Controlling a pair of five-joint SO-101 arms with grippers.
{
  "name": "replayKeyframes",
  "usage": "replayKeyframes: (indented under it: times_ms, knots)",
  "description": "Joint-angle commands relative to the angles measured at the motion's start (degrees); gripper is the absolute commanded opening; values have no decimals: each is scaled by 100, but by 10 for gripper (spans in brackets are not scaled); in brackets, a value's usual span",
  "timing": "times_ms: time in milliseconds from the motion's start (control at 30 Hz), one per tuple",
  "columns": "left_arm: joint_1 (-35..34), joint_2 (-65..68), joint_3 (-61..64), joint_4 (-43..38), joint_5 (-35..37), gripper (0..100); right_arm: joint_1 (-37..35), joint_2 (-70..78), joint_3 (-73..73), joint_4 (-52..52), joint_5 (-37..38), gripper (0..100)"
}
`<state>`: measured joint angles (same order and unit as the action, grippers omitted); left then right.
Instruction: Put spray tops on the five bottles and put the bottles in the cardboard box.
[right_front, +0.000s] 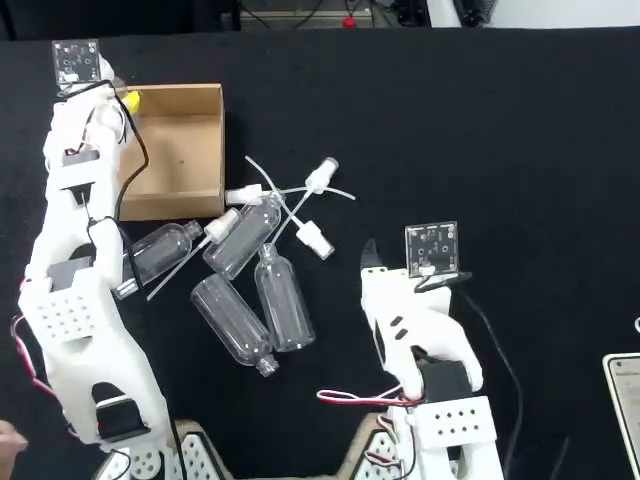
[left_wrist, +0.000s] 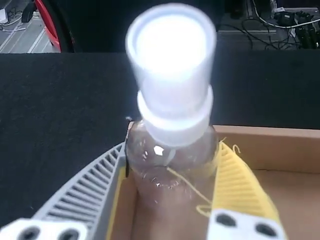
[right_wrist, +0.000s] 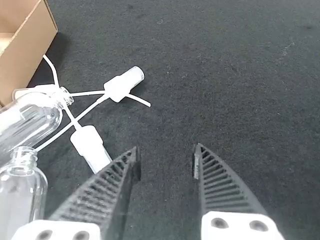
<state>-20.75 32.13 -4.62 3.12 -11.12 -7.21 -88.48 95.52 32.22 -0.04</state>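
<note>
As L tool (left_wrist: 172, 150) grips bottle (left_wrist: 167, 167), at box (left_wrist: 280, 145)

Overhead, two close wrist views; common cardboard box (right_front: 180, 140)

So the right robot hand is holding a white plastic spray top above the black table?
No. The right gripper is open and empty above the black table; the right wrist view shows the white plastic spray tops lying on it.

- right gripper (right_wrist: 166, 150) over the black table (right_wrist: 235, 70), jaws parted, nothing between them
- loose spray top (right_wrist: 122, 82) and second spray top (right_wrist: 90, 145), their tubes crossing
- two clear bottles (right_wrist: 25, 120) beside them
- cardboard box (right_wrist: 20, 40) corner just beyond
</note>
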Motion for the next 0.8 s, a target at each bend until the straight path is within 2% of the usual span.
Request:
replayKeyframes:
  times_ms: [0, 767]
  knots:
    - [-75, -35, -321, -97, -9, 270, 44, -75, -84, -97, 70, 169]
    - [-163, -44, -277, -97, -53, 276, 44, -75, -84, -97, 70, 169]
